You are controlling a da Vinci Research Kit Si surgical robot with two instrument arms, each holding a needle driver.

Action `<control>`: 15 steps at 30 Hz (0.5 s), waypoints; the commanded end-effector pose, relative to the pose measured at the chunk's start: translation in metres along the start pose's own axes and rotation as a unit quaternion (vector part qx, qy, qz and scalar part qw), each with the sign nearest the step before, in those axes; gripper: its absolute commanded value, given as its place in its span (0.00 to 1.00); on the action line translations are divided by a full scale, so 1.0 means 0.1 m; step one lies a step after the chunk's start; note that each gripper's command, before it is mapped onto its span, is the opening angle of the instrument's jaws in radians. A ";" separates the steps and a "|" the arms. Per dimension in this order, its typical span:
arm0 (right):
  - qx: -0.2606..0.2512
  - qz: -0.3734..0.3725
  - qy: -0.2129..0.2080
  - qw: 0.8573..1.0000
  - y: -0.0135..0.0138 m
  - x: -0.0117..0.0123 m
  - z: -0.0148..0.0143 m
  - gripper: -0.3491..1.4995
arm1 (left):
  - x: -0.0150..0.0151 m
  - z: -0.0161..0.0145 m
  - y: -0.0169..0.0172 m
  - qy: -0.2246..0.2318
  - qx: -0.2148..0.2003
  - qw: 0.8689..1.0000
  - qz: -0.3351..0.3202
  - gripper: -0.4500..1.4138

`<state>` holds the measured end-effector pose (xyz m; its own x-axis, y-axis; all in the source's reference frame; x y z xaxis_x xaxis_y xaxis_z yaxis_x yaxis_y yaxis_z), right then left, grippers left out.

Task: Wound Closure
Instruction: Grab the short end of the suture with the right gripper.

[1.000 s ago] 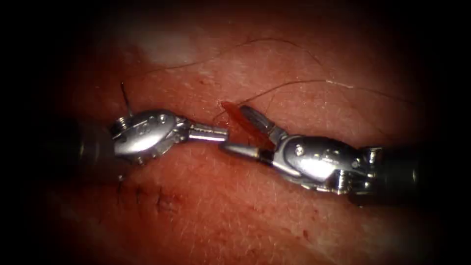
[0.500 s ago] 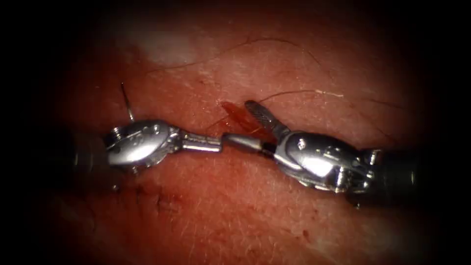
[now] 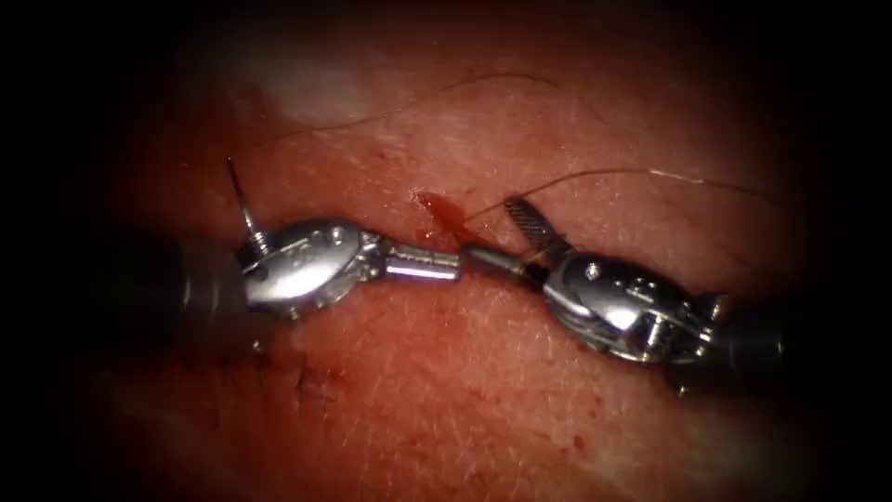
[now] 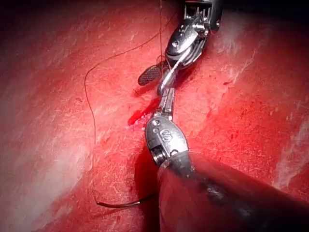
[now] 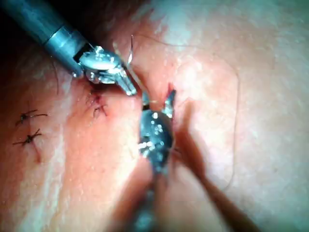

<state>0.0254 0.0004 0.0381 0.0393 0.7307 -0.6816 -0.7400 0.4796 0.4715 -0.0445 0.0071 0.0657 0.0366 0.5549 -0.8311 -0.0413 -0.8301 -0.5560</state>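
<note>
Left end effector (image 3: 446,264) has shifted right toward right end effector (image 3: 506,237).

In the endoscope view light falls from the camera's side onto the middle of the frame; the tissue (image 3: 446,372) is bright there and dims outward to black at all four edges and corners. Hard white glare sits on the polished bodies of the left tool (image 3: 446,265) and the right tool (image 3: 492,231). A soft shadow lies on the tissue just below each. A pale glare patch shows at upper left. Both wrist views are strongly lit, the tissue washed pale in places.
</note>
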 end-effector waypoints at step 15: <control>-0.032 0.094 -0.011 0.995 0.019 -0.031 0.027 0.54 | -0.041 0.005 -0.024 -0.019 0.002 1.000 0.018 0.00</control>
<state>0.0251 0.0010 0.0421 -0.0940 0.8149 -0.5719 -0.7774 0.2987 0.5535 -0.0446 0.0075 0.0698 -0.0025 0.5241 -0.8516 -0.0496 -0.8507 -0.5234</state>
